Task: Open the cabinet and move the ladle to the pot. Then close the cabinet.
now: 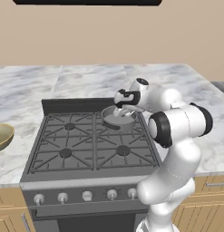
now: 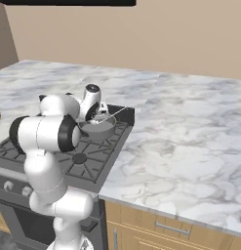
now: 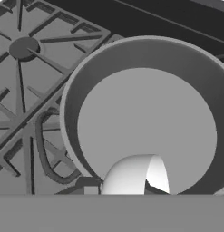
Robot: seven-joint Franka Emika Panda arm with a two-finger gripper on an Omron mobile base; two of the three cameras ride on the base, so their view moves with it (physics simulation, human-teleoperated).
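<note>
Stove (image 1: 86, 145) is your landmark: pot (image 1: 119, 118) on its back right burner, gripper (image 1: 122, 107) just above the pot, jaws clamped on ladle (image 3: 133, 174), bowl end over pot. Release it; cabinet closing likely remains.

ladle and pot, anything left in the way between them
Nothing visible does. In the hand view the ladle sits right over the open pot, whose flat floor is bare. The gripper is shut on the ladle above the pot, which rests on the rear right burner of the stove.
</note>
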